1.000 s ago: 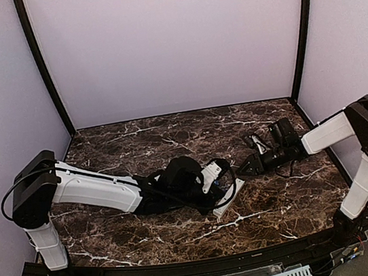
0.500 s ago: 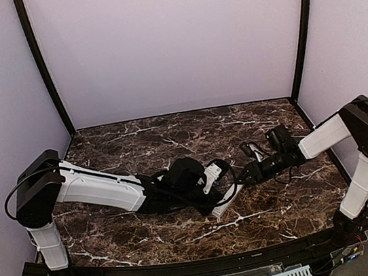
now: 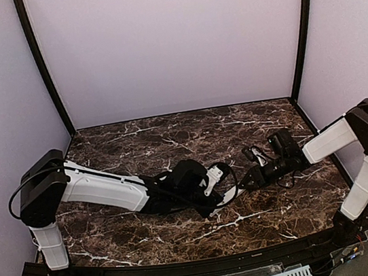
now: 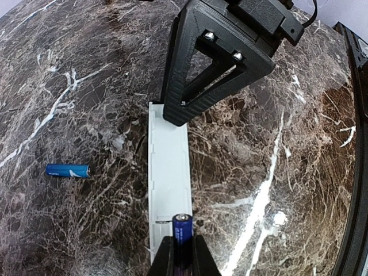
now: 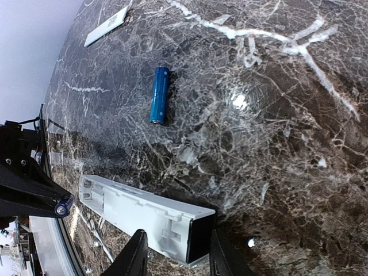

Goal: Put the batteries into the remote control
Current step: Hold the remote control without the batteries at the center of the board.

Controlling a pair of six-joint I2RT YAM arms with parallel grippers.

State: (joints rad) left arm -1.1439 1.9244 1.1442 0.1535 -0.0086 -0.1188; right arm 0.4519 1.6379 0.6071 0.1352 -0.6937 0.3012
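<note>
Dark brown marble tabletop [image 3: 137, 144] with white veins, enclosed by plain lavender walls [image 3: 171, 44]. Both arms reached in low toward the middle of the tabletop, left arm from the left, right arm from the right.

Remote control [image 4: 169, 167]: lay flat near the middle, between the two grippers, with its long white battery bay open and facing up. No cell sat in the bay.

Left gripper [image 4: 183, 248]: jaws nearly together, clamped on one battery [image 4: 183, 225]. The blue cell pointed along the remote control and its free tip sat over the end of the bay nearest that gripper. Contact with the bay could not be judged.

Right gripper [image 5: 177, 237]: jaws partly apart, one finger on each side of the remote control's opposite end. Could not tell whether the fingers were pressing on the casing or just beside it.

Second battery [image 4: 68, 171]: lay on its side on the bare tabletop, on the far side of the remote control and apart from it, touching nothing.

Flat white piece [image 5: 106, 27]: lay on the tabletop beyond the second battery in the right wrist view, well apart from the remote control.
</note>
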